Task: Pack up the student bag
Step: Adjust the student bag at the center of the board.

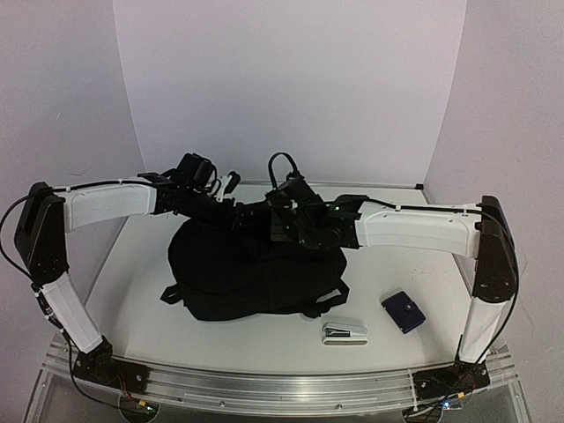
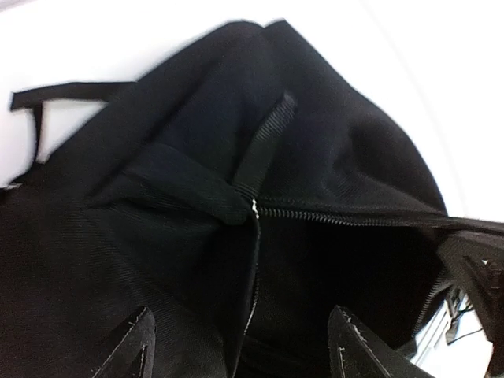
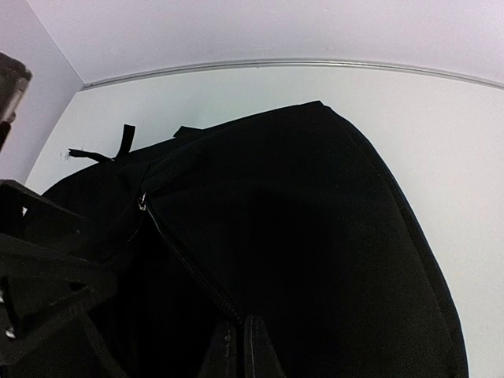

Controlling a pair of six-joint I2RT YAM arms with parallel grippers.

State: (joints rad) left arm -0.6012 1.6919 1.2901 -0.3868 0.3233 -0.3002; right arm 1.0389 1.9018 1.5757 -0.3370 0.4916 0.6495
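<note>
The student bag (image 1: 256, 273), a large black fabric backpack, lies in the middle of the table with its top toward the back wall. Its zipper (image 2: 346, 216) is partly undone, and the mouth shows only dark inside. My left gripper (image 2: 241, 315) hangs open just above that mouth, with nothing between its fingers. From the other side, my right gripper (image 3: 242, 321) is shut on the bag's fabric (image 3: 315, 220) right at the zipper line (image 3: 189, 268). In the top view both grippers meet at the bag's upper edge, the left gripper (image 1: 231, 214) beside the right gripper (image 1: 269, 222).
A white and grey stapler (image 1: 344, 332) lies in front of the bag near the table's front edge. A small dark blue case (image 1: 404, 311) sits to its right. Bag straps (image 1: 328, 304) trail off the bag's front corners. Walls enclose the table at the back and on both sides.
</note>
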